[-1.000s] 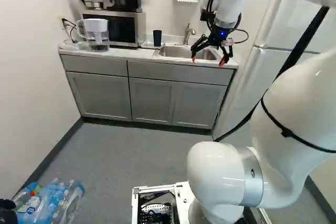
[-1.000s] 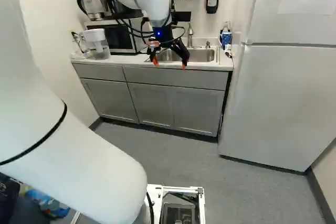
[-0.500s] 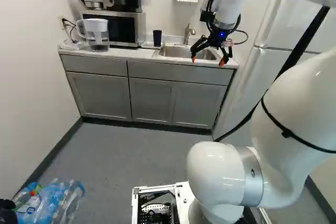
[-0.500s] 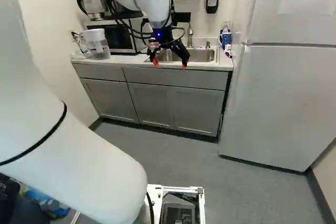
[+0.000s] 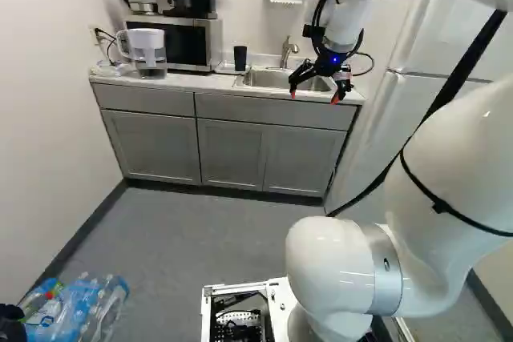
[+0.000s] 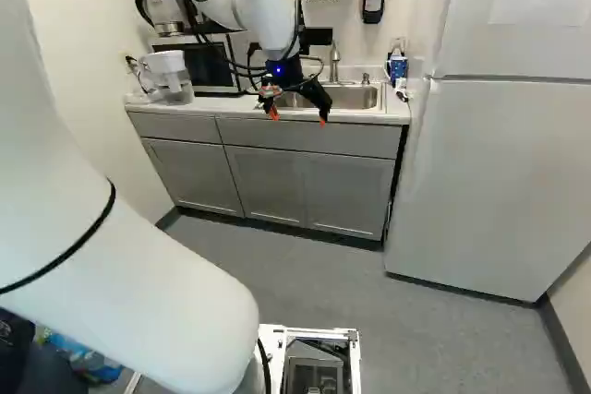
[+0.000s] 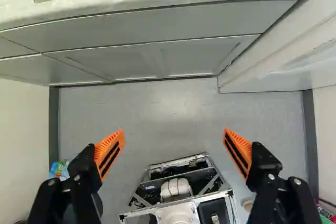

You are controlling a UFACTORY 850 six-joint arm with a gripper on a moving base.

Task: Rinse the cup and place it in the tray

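My gripper (image 5: 314,97) hangs in front of the sink, above the counter's front edge, in the left base view. Its fingers stand wide open in the wrist view, with nothing between the orange pads of the gripper (image 7: 174,132); the floor and part of the base show beyond them. A dark blue cup (image 5: 240,58) stands upright at the back of the counter, left of the sink (image 5: 268,78) and apart from the gripper. Under or right beside it lies a flat white tray (image 5: 227,68). The arm and gripper hide the cup in the right base view.
The faucet (image 5: 288,51) rises behind the sink. Left of the cup are a microwave (image 5: 183,44), a coffee maker and a water pitcher (image 5: 145,52). A blue and white item (image 6: 398,66) stands right of the sink, near the fridge (image 6: 499,173). Bottles (image 5: 80,310) lie on the floor.
The gripper has shifted slightly to the left in the left base view and tilted a little, its right finger dropping lower. The base, the cup and the tray have stayed put.
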